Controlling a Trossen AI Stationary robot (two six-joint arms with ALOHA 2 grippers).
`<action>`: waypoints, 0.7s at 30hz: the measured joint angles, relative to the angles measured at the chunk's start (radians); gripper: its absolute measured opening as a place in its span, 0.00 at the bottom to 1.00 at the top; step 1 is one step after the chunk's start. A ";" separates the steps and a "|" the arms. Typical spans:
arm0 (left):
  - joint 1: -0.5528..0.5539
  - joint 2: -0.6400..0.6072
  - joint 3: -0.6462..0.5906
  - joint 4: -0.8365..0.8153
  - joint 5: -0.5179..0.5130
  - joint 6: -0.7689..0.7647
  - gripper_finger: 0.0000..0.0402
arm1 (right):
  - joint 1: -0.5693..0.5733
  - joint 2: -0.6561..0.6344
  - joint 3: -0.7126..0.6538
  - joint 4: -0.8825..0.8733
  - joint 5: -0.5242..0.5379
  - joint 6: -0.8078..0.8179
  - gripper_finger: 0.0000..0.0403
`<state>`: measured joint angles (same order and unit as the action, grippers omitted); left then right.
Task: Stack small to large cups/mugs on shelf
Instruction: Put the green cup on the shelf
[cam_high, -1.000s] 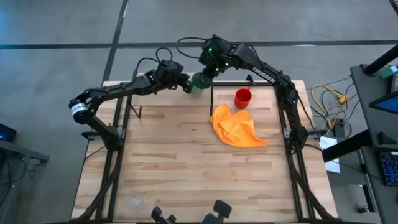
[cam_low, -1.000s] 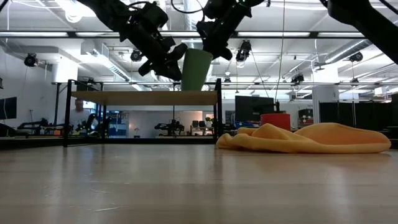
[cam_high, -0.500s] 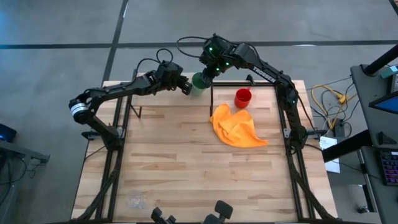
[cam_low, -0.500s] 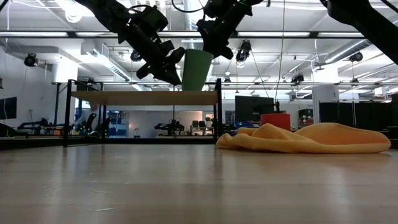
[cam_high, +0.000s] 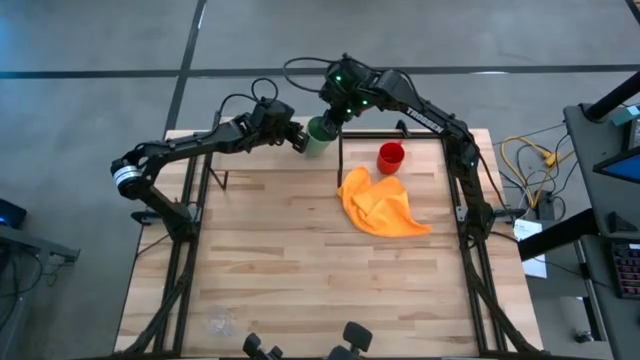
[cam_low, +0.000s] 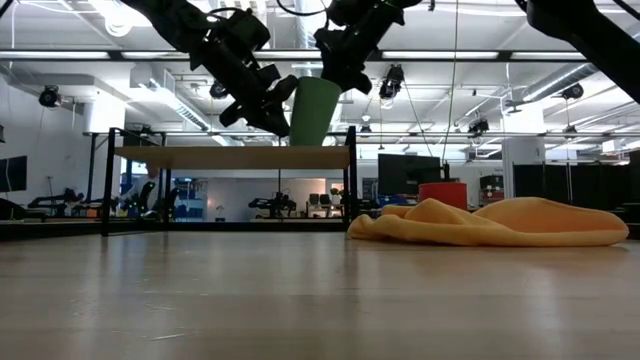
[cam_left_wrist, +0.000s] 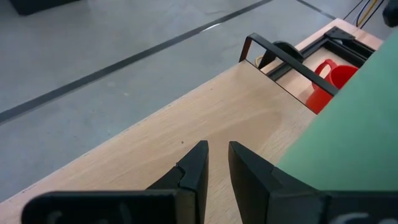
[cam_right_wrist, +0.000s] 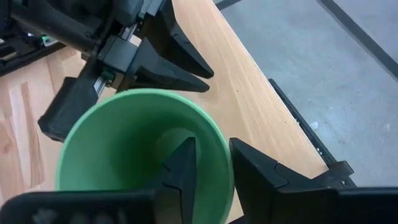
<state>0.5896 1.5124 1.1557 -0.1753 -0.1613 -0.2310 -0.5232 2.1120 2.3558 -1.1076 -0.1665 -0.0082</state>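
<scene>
The green handleless cup (cam_high: 318, 135) (cam_low: 315, 110) stands upright at the right end of the shelf (cam_low: 200, 157), its base level with the board's top. My right gripper (cam_high: 335, 115) (cam_right_wrist: 211, 168) is opening at its rim from above. My left gripper (cam_high: 296, 136) (cam_left_wrist: 216, 158) hovers just left of the cup, fingers almost together; whether it touches the cup, I cannot tell. The red mug (cam_high: 390, 157) (cam_low: 442, 192) stands on the table behind the orange cloth. The clear glass cup (cam_high: 218, 320) stands near the table's near left corner. My right gripper is letting go of the green cup's rim (cam_right_wrist: 219, 152), one finger (cam_right_wrist: 180, 168) inside the cup and the other (cam_right_wrist: 255, 177) outside. The fingers come from above, slanting down. The cup stays upright below them; whether its base rests on the shelf board, I cannot tell.
The orange cloth (cam_high: 385, 205) (cam_low: 500, 222) lies crumpled on the plank table, right of the middle. The shelf's thin black posts (cam_low: 350, 180) stand near the cup. The tabletop's middle and near part (cam_high: 290, 260) are bare wood.
My left gripper has stayed at the green cup's left side. The cup and my right gripper have kept their place.
</scene>
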 joint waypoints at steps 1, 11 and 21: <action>0.000 0.000 0.000 0.000 0.000 0.000 0.12 | 0.000 -0.001 0.000 0.003 0.000 0.000 0.23; 0.000 0.006 -0.001 0.000 0.000 -0.001 0.12 | 0.004 -0.017 0.000 0.014 -0.001 0.000 0.23; 0.000 0.045 -0.003 -0.037 0.001 -0.023 0.12 | 0.016 -0.047 0.000 0.026 -0.004 -0.009 0.22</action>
<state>0.5896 1.5570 1.1526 -0.2126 -0.1600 -0.2543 -0.5072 2.0655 2.3562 -1.0815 -0.1707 -0.0174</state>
